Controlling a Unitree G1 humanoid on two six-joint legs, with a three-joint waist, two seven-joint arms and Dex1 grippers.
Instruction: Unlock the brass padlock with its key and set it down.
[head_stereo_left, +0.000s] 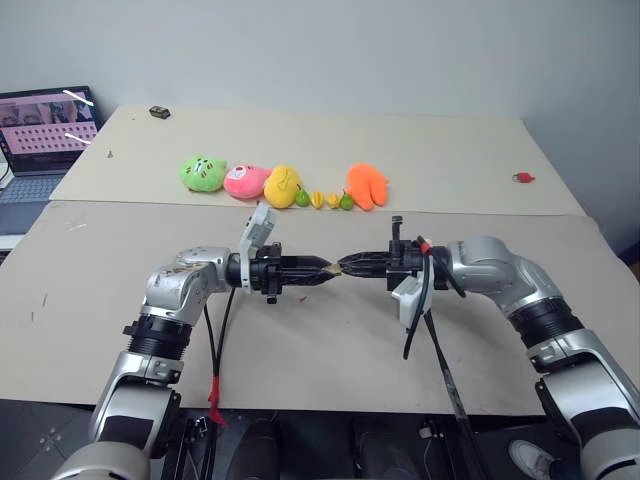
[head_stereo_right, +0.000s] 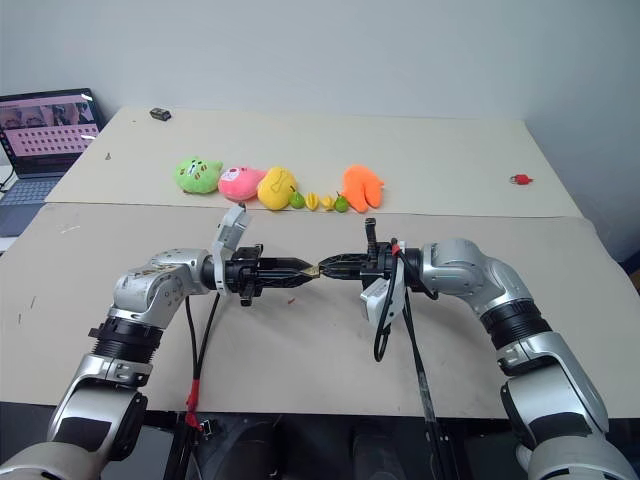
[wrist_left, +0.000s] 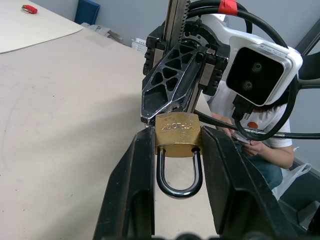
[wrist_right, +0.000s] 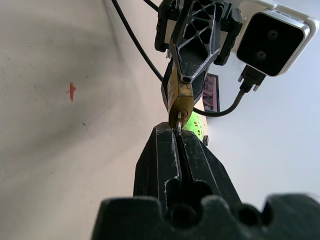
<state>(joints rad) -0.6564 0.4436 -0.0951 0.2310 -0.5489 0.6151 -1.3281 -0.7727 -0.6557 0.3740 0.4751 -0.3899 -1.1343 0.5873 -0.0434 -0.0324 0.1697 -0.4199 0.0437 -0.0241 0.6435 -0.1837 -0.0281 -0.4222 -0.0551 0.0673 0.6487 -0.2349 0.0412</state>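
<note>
Left wrist view gives us the close-up: the brass padlock (wrist_left: 177, 136) sits pinched between the two black fingers of the left gripper (wrist_left: 176, 150), body gripped on both sides, its shackle (wrist_left: 179, 176) looping back toward the wrist and looking closed. Right up against the padlock's far face comes the right gripper (wrist_left: 150, 118), tips touching the brass. Switch to the right wrist view and there's the key (wrist_right: 178, 121), a thin silvery blade clamped between the right gripper's fully shut fingers (wrist_right: 162, 160), its tip sitting in the bottom of the padlock. From the head camera, both arms are held out level over the near bench (head_stereo_left: 90, 310), the left gripper pointing right, the right gripper (head_stereo_left: 345, 266) pointing left, and they meet nose to nose in mid-air with the padlock a tiny gold speck at the join, well above the bench surface. Across the gap on the far bench (head_stereo_left: 440, 150), a row of plush toys: a green one (head_stereo_left: 202, 173), a pink one (head_stereo_left: 245, 181), a yellow one (head_stereo_left: 283, 185), some small toy fruits (head_stereo_left: 325, 200) and an orange one (head_stereo_left: 367, 185). A small red object (head_stereo_left: 522, 178) lies off to the right, a small dark object (head_stereo_left: 158, 112) at the back left, and a laptop (head_stereo_left: 45, 135) glows at the far left edge.
</note>
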